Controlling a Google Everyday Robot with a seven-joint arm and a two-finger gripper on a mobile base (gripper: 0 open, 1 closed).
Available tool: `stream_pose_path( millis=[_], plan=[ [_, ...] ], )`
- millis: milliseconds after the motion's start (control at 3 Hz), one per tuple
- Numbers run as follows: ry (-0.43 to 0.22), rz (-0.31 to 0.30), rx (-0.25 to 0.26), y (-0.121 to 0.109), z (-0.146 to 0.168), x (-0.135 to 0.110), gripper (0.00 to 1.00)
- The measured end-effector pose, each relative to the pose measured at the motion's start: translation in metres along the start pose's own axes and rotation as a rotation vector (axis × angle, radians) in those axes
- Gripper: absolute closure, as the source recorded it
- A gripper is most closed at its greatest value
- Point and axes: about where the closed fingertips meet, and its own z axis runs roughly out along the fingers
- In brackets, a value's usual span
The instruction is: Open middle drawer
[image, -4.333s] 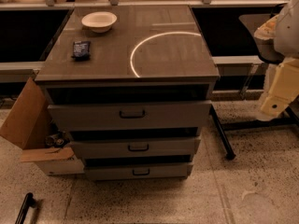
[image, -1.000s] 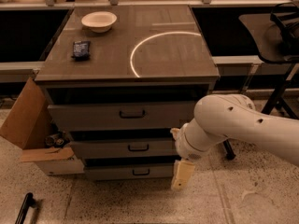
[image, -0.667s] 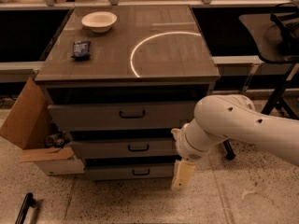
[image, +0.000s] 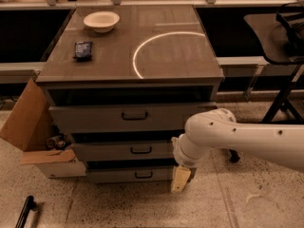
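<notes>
The middle drawer [image: 109, 151] is a grey flat front with a small dark bar handle [image: 141, 150], set between a taller top drawer [image: 90, 118] and a slimmer bottom drawer [image: 114, 175]. Its front sits in line with the stepped stack. My white arm [image: 237, 139] reaches in from the right. My gripper [image: 180, 178] hangs low at the cabinet's right front corner, beside the bottom drawer and to the lower right of the middle handle. It touches no handle.
A white bowl [image: 101, 21] and a dark packet [image: 83, 49] lie on the cabinet top [image: 166, 65]. A cardboard box [image: 28, 122] leans against the cabinet's left side. A black chair frame [image: 280, 99] stands at the right. A black bar [image: 24, 212] lies on the floor.
The arm has come from the right edge down in front of the cabinet's right side. Over the last second it has shifted. The drawers have not moved.
</notes>
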Motion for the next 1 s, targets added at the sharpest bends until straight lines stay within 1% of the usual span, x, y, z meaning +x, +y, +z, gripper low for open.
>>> stream_pose_path(
  millis=[333,667,1000],
  plan=[
    [0.018,-0.013,0.006,-0.012,0.050,0.012,0.00],
    [0.018,-0.013,0.006,-0.012,0.050,0.012,0.00],
    [0.020,-0.026,0.018,-0.019,0.062,0.019,0.00]
  ],
)
